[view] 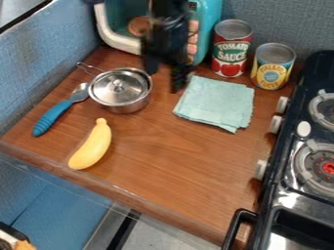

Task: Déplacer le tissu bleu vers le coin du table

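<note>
Your blue cloth (214,103) lies flat in front of the red can (231,51), maybe so you can grab its edge. Your gripper (163,80) points down between cloth and pot (119,91), fingers spread wide with nothing pinched, probably to get ready.

Light blue cloth (219,104), yellow banana (92,146)

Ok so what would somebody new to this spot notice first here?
Probably the yellow banana, bright against the brown wood near the counter's front edge. Next, the pale blue cloth right of the silver pot, with the black gripper hanging between them.
</note>
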